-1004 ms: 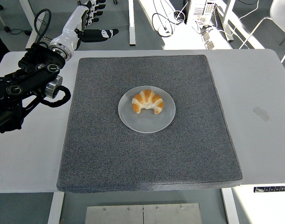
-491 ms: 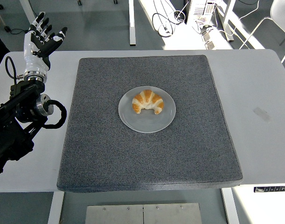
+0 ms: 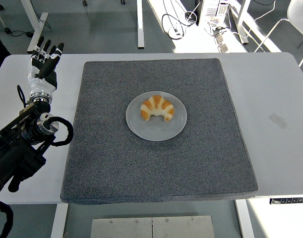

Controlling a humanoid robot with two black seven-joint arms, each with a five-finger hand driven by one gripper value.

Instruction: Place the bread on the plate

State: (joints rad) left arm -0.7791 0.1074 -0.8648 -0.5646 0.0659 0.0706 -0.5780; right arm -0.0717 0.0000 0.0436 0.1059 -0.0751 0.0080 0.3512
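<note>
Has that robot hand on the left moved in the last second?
Yes. The left hand pulled back left and nearer, away from the grey mat's far corner.

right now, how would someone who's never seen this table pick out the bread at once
Start at the big dark grey mat covering most of the white table. Near its middle sits a round, pale grey plate, and the bread lies on its far half. It is a golden, curved croissant, the only food and the only warm-coloured thing there.

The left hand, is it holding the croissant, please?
No, the left hand is open over the table's left edge, while the croissant lies on the plate.
</note>
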